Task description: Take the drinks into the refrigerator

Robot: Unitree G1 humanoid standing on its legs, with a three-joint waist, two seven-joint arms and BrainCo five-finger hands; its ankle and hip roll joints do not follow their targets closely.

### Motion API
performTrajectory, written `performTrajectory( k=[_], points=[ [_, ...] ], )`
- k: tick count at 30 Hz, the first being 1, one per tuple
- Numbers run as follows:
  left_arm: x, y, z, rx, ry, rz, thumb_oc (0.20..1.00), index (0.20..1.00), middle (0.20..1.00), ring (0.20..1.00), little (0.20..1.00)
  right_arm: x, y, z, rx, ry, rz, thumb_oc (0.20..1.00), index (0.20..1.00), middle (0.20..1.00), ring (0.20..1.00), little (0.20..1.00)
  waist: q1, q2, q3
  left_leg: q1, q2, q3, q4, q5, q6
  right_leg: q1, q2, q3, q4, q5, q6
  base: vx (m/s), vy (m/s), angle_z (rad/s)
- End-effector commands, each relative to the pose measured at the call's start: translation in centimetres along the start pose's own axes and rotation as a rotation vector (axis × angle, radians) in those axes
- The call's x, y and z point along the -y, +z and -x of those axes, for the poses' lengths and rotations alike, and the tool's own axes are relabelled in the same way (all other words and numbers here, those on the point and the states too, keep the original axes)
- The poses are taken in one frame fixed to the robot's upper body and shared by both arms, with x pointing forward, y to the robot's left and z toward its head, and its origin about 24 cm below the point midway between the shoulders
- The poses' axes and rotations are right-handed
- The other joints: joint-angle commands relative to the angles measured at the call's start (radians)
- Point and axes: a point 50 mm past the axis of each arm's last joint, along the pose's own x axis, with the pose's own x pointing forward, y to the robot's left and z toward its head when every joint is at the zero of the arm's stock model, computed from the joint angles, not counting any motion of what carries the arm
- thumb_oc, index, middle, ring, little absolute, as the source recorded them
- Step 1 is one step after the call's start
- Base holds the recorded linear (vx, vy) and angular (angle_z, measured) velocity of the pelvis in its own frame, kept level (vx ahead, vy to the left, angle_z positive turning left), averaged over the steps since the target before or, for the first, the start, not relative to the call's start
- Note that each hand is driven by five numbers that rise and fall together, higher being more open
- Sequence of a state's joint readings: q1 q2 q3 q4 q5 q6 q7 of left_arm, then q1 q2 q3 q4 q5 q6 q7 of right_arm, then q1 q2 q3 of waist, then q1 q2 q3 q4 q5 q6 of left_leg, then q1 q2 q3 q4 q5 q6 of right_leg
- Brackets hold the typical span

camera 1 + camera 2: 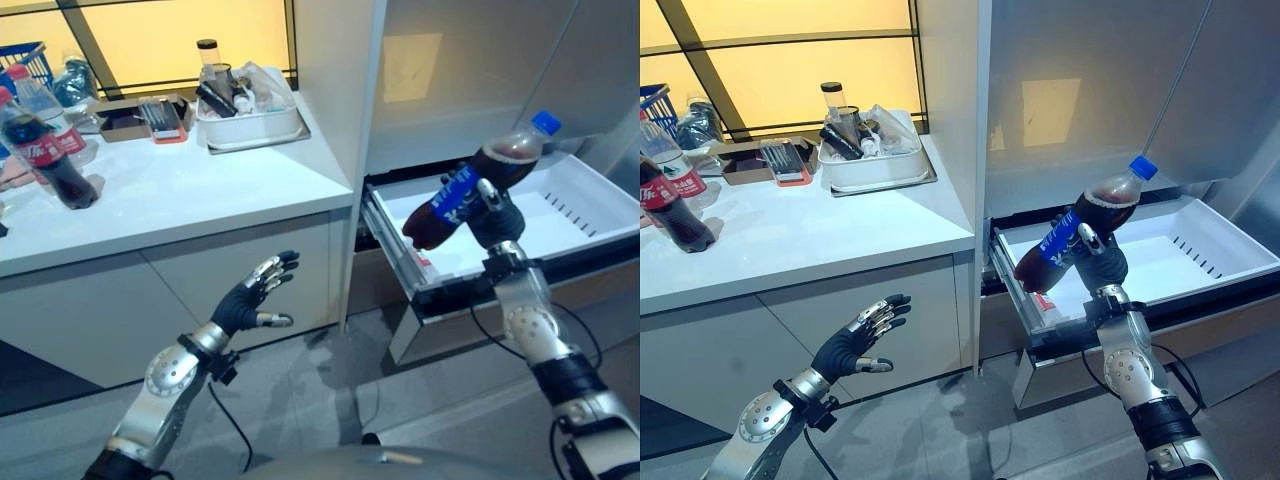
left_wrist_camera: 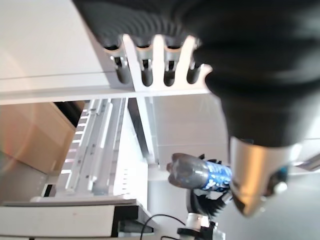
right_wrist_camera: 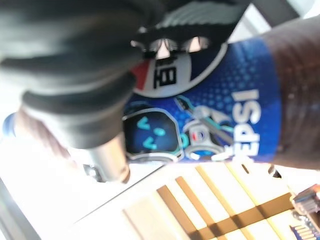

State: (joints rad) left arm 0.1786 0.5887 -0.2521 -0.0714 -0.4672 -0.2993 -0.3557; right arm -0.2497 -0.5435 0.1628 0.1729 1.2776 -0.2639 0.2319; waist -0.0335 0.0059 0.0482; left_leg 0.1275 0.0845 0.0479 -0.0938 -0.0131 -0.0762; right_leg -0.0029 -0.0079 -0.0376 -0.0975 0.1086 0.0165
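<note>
Nearest, the left hand (image 1: 258,295) hangs in the air low in front of the white cabinet (image 1: 200,290), fingers straight and spread, thumb out to the side, touching nothing and holding nothing. Its own wrist view looks past the straight fingers toward the pulled-out drawer rails and the bottom end of the cola bottle (image 2: 197,173) held by the other hand.

Further out, the right hand (image 1: 497,220) is raised with its fingers curled round the middle of the cola bottle (image 1: 475,180), over the blue label. The bottle is tilted, its blue cap (image 1: 545,122) pointing up and away from the hand, its dark base down and toward the left hand. In the right wrist view the dark cover and the curled fingers lie tight against the blue label (image 3: 210,115).

Just beyond and below this hand is the open white drawer (image 1: 600,200) of the refrigerator, pulled out; the bottle is held above its near front corner, not resting in it.

Well beyond the left hand, up on the white counter (image 1: 200,190), stands a second cola bottle (image 1: 45,155) with a red label, beside a clear bottle. Farther back on the counter sits a white tray (image 1: 255,125) full of small items, and beside it a small flat box (image 1: 145,118).
</note>
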Motion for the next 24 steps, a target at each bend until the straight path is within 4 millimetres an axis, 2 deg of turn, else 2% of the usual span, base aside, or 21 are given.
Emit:
performTrajectory(
  k=[1, 11, 12, 14, 19, 24],
  points=[
    [-1.4, 1.3, 0.4, 0.063, 0.028, -0.036, 1.0, 1.0, 1.0, 1.0, 1.0, -2.3, 6.2, -3.1, 0.298, 0.126, 0.046, 0.2, 0.2, 0.2, 0.2, 0.2, 0.007, -0.076, -0.02, 0.009, -0.089, -0.045, 0.007, -0.037, 0.075, 0.091, -0.026, -0.067, 0.05, -0.106, 0.049, 0.0, 0.0, 0.0],
    [-1.6, 1.0, 0.5, 0.06, 0.045, -0.016, 1.0, 1.0, 1.0, 1.0, 1.0, -1.6, 6.6, -3.0, 0.295, 0.098, 0.08, 0.2, 0.2, 0.2, 0.2, 0.2, 0.007, -0.077, -0.02, 0.017, -0.082, -0.051, 0.008, -0.039, 0.068, 0.095, -0.016, -0.063, 0.053, -0.116, 0.039, 0.01, -0.017, 0.0],
    [-1.6, 1.0, 0.6, 0.059, 0.04, -0.013, 1.0, 1.0, 1.0, 1.0, 1.0, -1.5, 7.6, -3.2, 0.305, 0.093, 0.122, 0.2, 0.2, 0.2, 0.2, 0.2, 0.008, -0.079, -0.017, 0.017, -0.078, -0.05, 0.01, -0.039, 0.065, 0.095, -0.013, -0.061, 0.049, -0.115, 0.038, 0.01, -0.053, 0.01],
    [-1.6, 1.0, 0.6, 0.055, 0.035, -0.014, 1.0, 1.0, 1.0, 1.0, 1.0, -1.3, 8.0, -3.4, 0.31, 0.083, 0.137, 0.2, 0.2, 0.2, 0.2, 0.2, 0.009, -0.079, -0.013, 0.015, -0.076, -0.05, 0.011, -0.038, 0.063, 0.092, -0.012, -0.061, 0.048, -0.115, 0.038, 0.0, -0.025, 0.0],
    [-1.3, 1.2, 0.5, 0.044, -0.014, -0.015, 1.0, 1.0, 1.0, 1.0, 1.0, -0.8, 10.9, -4.3, 0.331, 0.05, 0.252, 0.2, 0.2, 0.2, 0.2, 0.2, 0.009, -0.083, 0.009, -0.002, -0.07, -0.055, 0.012, -0.03, 0.055, 0.075, -0.008, -0.072, 0.058, -0.121, 0.037, 0.0, -0.016, 0.01],
    [-1.4, 1.2, 0.7, 0.029, -0.019, -0.024, 1.0, 1.0, 1.0, 1.0, 1.0, -1.0, 12.8, -5.2, 0.369, 0.033, 0.298, 0.2, 0.2, 0.2, 0.2, 0.2, 0.01, -0.085, 0.021, -0.019, -0.068, -0.062, 0.011, -0.024, 0.053, 0.06, -0.006, -0.082, 0.063, -0.124, 0.037, 0.01, -0.019, 0.1]
  ],
)
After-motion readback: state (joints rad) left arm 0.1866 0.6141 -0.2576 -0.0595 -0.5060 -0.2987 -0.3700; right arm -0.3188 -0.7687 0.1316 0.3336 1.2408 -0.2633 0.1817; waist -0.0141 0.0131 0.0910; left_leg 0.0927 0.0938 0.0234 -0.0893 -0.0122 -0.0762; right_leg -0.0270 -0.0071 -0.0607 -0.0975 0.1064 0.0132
